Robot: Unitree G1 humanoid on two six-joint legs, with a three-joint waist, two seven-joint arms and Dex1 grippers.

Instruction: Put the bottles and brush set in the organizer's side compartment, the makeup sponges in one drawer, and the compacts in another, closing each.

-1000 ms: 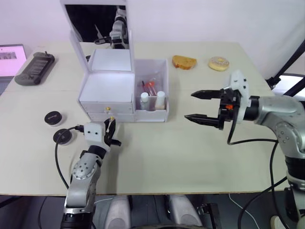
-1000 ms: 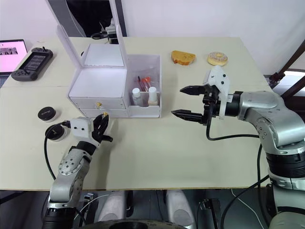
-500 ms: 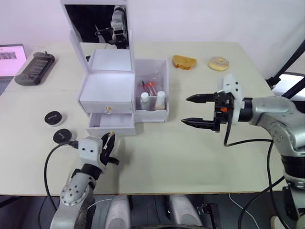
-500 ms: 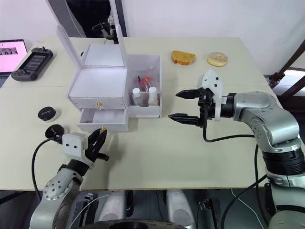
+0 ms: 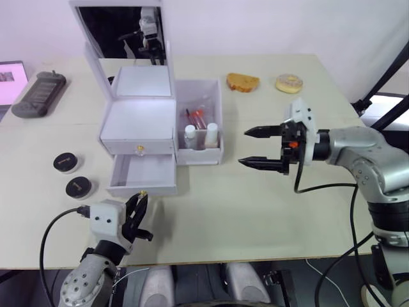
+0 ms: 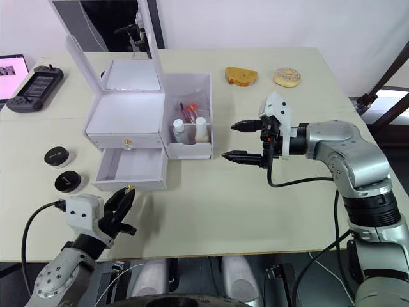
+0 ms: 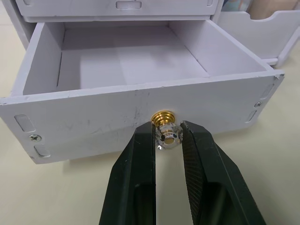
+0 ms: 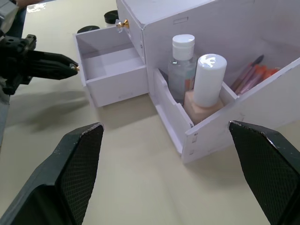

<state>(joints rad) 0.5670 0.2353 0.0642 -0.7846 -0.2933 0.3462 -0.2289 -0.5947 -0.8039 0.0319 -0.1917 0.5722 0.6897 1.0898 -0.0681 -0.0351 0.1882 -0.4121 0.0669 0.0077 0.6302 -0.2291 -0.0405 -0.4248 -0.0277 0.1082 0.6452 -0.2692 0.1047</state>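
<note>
On the desk (image 5: 211,192), the white organizer (image 5: 137,121) now has its lower drawer (image 5: 142,176) pulled fully out and empty, where a second ago it was shut, ready for the two black compacts (image 5: 72,174) beside it. The left gripper (image 7: 167,136) keeps its jaws pinched on the gold knob (image 7: 165,123); the right gripper (image 5: 261,146) hovers wide open and empty beside the bottles (image 5: 201,135) in the side compartment. No legible writing.
</note>
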